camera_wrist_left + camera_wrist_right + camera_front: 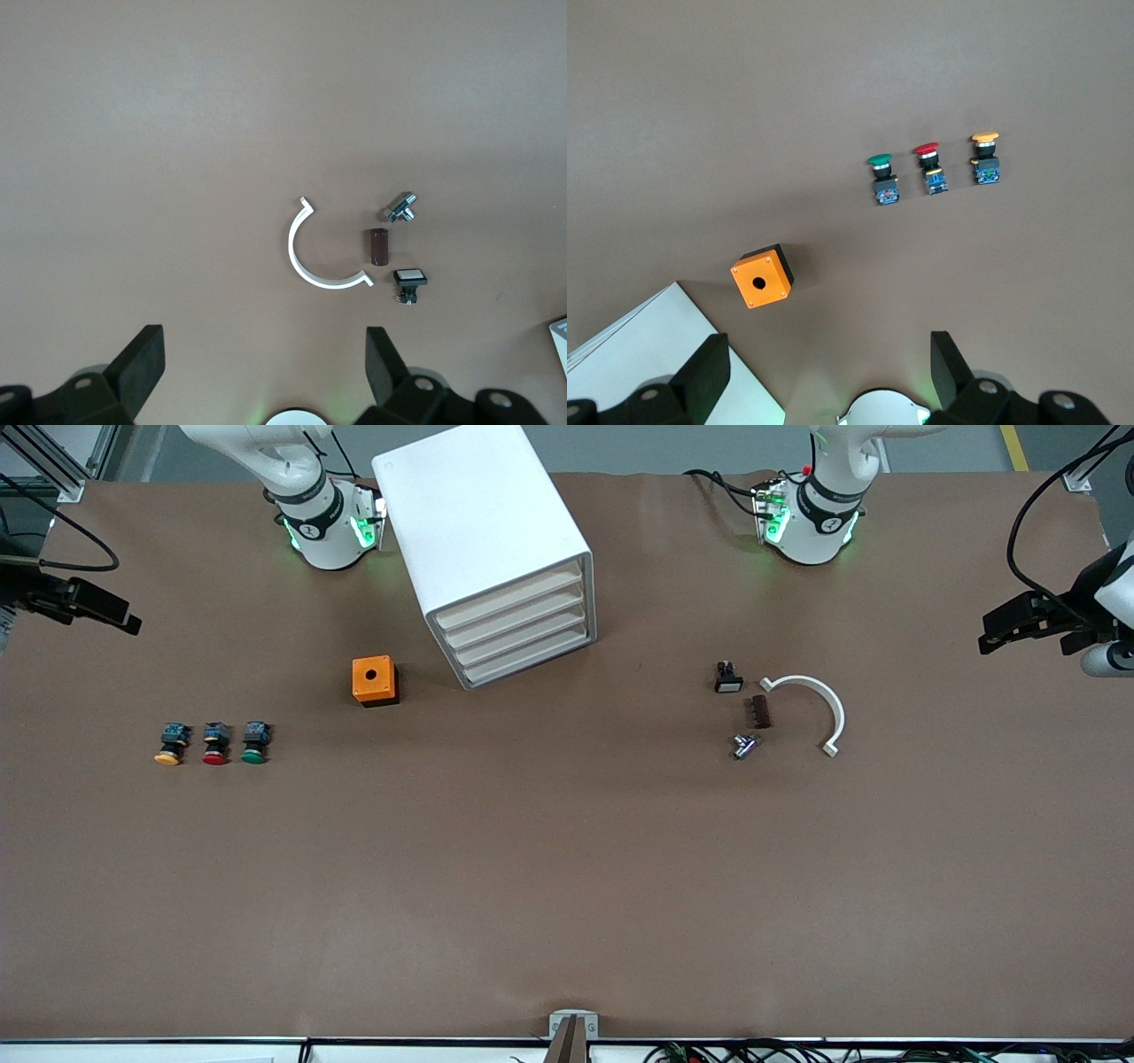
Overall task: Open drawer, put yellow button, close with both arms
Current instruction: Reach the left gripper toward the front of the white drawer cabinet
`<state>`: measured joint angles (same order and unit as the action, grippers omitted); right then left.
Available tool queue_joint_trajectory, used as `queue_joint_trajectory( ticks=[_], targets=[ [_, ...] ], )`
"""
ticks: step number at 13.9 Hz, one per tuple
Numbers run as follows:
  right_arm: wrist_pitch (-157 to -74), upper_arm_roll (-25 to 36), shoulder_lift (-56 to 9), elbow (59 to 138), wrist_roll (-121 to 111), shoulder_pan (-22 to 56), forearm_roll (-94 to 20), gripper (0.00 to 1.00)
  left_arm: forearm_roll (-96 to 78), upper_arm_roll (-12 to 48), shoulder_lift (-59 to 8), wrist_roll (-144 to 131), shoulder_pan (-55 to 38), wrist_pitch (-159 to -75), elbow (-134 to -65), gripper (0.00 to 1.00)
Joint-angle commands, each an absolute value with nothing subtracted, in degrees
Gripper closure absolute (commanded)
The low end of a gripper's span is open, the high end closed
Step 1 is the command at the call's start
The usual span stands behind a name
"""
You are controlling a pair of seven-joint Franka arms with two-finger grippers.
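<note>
- Two grippers wait high at the table's ends, both spread wide and empty: right gripper (pixel 106 613), left gripper (pixel 1019 624).
- Top drawer (pixel 509 600) is closed; its cabinet (pixel 474 522) stands toward the right arm's end.
- Yellow button (pixel 171 745) also lies nearer the right gripper.

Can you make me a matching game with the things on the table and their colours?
Things:
1. box with a hole
2. curved clip
3. middle button
4. little block

Colours:
A. red
B. brown
C. orange
D. white

Pairs: 1-C, 2-D, 3-A, 4-B
</note>
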<state>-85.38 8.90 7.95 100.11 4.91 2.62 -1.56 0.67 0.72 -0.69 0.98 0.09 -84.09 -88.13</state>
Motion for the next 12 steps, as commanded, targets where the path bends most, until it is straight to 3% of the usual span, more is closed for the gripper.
queue_joint_trajectory(
  ticks=[1,6,12],
  targets=[
    [-86.13,9.58,8.96,100.28,2.83,3.52,-0.18,0.0,0.71,0.97,-0.88,1.93,0.44,-83.15,-86.84,0.0],
    [-86.48,9.58,9.14,100.37,2.29,3.52,-0.18,0.0,1.31,0.79,-2.28,1.32,0.44,-83.14,-87.19,0.0],
    [-87.19,9.67,9.23,100.37,-0.18,3.43,-0.09,0.0,0.79,2.02,-16.75,-13.13,-4.21,-89.02,-86.58,0.0]
  ],
)
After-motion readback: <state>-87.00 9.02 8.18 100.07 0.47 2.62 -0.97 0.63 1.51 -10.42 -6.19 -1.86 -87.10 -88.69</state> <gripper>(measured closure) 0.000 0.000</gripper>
